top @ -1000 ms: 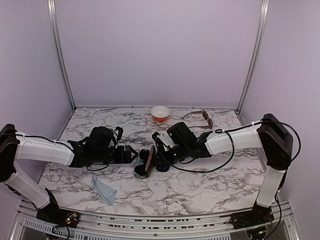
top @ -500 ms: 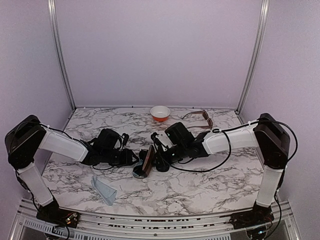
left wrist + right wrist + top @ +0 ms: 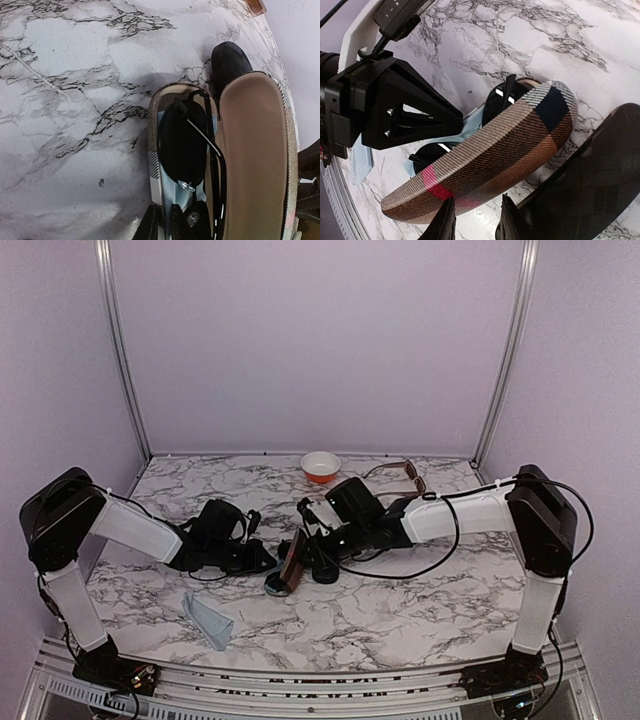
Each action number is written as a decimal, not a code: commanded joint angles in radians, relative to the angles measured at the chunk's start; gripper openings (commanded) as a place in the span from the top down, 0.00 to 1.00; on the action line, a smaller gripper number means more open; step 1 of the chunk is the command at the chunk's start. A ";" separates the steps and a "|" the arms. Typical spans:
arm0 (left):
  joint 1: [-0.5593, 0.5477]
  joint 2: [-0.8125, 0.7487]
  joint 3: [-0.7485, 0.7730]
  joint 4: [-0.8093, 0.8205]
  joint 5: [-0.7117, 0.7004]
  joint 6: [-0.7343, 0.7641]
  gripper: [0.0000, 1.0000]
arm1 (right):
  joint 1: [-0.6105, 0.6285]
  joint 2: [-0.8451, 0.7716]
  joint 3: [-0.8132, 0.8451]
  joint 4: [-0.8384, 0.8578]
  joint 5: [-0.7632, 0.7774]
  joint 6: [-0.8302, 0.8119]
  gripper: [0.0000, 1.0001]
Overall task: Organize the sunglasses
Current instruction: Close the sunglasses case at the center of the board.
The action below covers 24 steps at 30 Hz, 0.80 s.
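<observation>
The small black sunglasses (image 3: 182, 145) lie folded on a blue cloth inside the open brown plaid case (image 3: 154, 150). Its lid (image 3: 495, 155) stands upright (image 3: 293, 558). My left gripper (image 3: 162, 222) is shut on the case's near rim, with one finger outside the wall and one inside. My right gripper (image 3: 476, 217) stands open, its fingertips at the foot of the lid's outer face with bare marble between them. A dark lens (image 3: 497, 97) shows over the lid's top edge. The brown sunglasses (image 3: 405, 478) lie at the back right, apart from both grippers.
The oblong black case (image 3: 590, 185) lies right beside my right gripper, just apart from the brown case. An orange and white bowl (image 3: 321, 466) sits at the back centre. A loose blue cloth (image 3: 210, 620) lies near the front left.
My left gripper has closed on the brown case's rim, with its arm swung in toward the case. The lid has risen from leaning to nearly upright. The right gripper shifted slightly back.
</observation>
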 commanded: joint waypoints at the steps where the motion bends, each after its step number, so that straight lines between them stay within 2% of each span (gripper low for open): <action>1: 0.002 0.020 -0.002 0.030 0.022 0.008 0.90 | 0.008 0.012 0.049 -0.007 -0.018 -0.001 0.69; 10: 0.003 0.035 -0.008 0.037 0.020 0.010 0.98 | 0.007 0.034 0.056 0.013 -0.049 0.013 0.69; 21: -0.006 0.042 -0.013 0.035 0.005 0.022 0.99 | 0.023 0.071 0.081 0.029 -0.068 0.028 0.69; 24: -0.005 0.024 -0.015 0.035 0.006 0.023 0.96 | 0.023 0.068 0.082 0.024 -0.063 0.026 0.69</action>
